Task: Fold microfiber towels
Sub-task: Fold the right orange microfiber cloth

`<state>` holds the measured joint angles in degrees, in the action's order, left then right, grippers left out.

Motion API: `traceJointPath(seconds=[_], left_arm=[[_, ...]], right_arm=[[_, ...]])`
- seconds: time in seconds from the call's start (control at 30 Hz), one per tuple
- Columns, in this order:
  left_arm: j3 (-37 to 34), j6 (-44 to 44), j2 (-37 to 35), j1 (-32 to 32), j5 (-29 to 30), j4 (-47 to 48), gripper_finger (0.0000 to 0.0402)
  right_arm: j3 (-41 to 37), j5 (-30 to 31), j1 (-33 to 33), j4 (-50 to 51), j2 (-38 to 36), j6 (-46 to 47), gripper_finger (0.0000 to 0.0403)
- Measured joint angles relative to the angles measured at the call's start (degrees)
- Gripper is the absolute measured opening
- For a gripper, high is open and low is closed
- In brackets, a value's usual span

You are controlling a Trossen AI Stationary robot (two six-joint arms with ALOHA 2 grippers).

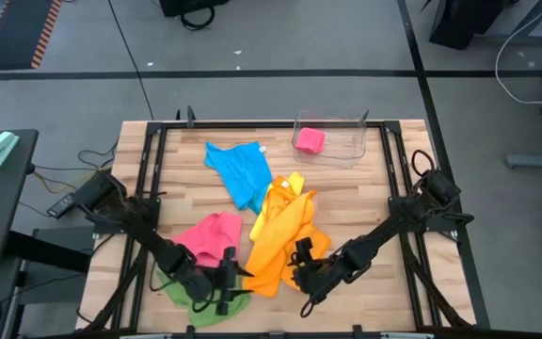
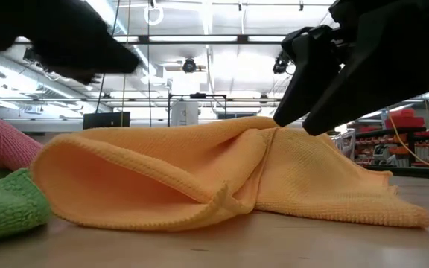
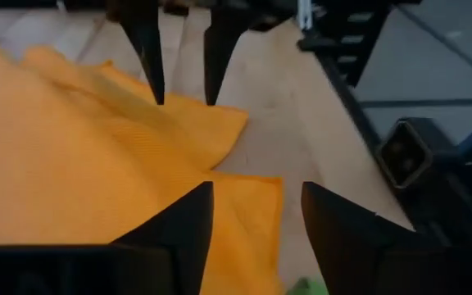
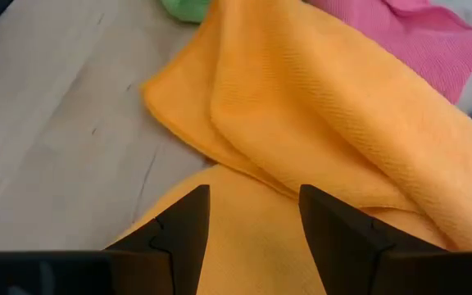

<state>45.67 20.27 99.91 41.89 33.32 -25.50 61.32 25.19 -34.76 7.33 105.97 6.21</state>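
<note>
Left pincer (image 1: pixel 226 279): jaws parted, nothing between them, poised at the near edge of the orange towel (image 1: pixel 276 247), over the green towel (image 1: pixel 196 299). Its fingers (image 3: pixel 183 238) straddle an orange corner without gripping.

Right pincer (image 1: pixel 302 256): jaws apart, empty, directly above the orange towel's near right portion; its fingers (image 4: pixel 179 229) point down at the fabric.

The orange towel lies loosely folded on the wooden surface (image 1: pixel 365 188). The pink towel (image 1: pixel 210 235) sits just beside it, touching the green one. Farther back lie the yellow towel (image 1: pixel 288 188) and blue towel (image 1: pixel 243 171). At the far edge, a clear bin (image 1: pixel 330 138) contains a folded pink cloth (image 1: pixel 310 140). Both arms angle inward from the side rails.
</note>
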Motion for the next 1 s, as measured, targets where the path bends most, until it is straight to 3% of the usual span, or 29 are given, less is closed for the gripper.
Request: traceJointPath(seconds=[0.37,0.6,0.83,1.0], left_arm=[[11.86,1.37,6.42,-3.93,2.42,17.66,0.019],[13.22,4.99,7.18,-4.26,0.7,24.66,0.0183],[13.16,13.58,7.16,-4.58,0.56,37.72,0.0146],[13.16,15.46,7.16,-4.86,-2.24,39.85,0.009]], right_arm=[[-0.02,0.0,-0.42,0.71,0.0,1.01,0.0197],[-0.02,0.0,-0.42,0.96,0.0,1.39,0.0197],[-0.02,0.0,-0.42,-0.2,0.0,1.51,0.0197],[-0.02,0.0,-0.42,-1.4,0.0,1.36,0.0197]])
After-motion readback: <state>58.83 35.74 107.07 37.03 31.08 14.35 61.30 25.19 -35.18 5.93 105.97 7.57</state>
